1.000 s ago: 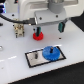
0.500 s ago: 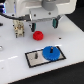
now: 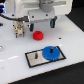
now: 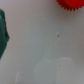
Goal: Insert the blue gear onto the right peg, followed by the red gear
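The blue gear (image 3: 50,52) already sits on the pale grey, black-bordered base (image 3: 44,54), toward the exterior view's right, so by my reading the red gear (image 3: 37,35) is the one left to fetch. It lies flat on the white table (image 3: 70,35), near the jaws but off to one side of them, not between them.

The gripper (image 3: 18,28) hangs just above the table with nothing in it. Its jaws stand wide apart.

The main risk, as I judge it, is a poor grasp. The jaws are offset from the red gear, so coming down from here could clip its rim and skid it across the smooth table. A grip on the toothed edge could also tilt it, and a tilted gear may jam on the peg.

The red gear is small, round and bright red, narrower than the blue one. In the wrist view only an edge of it (image 4: 70,4) shows, at the frame's border.
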Controlling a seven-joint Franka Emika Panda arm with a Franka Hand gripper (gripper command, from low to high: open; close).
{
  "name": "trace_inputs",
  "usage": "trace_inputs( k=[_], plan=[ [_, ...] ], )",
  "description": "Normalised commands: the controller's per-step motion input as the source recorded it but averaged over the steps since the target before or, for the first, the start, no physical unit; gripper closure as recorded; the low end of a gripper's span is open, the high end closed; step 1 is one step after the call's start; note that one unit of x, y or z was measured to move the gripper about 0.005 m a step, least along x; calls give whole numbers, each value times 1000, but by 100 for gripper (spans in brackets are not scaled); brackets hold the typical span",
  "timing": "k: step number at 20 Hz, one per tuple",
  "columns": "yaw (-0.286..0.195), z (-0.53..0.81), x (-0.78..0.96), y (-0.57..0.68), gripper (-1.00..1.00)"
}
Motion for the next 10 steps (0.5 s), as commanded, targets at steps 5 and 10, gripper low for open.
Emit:
trace_inputs(
  k=[5, 10],
  plan=[
    [0, 0, 219, -391, -100],
    [0, -40, 22, -214, -100]
  ],
)
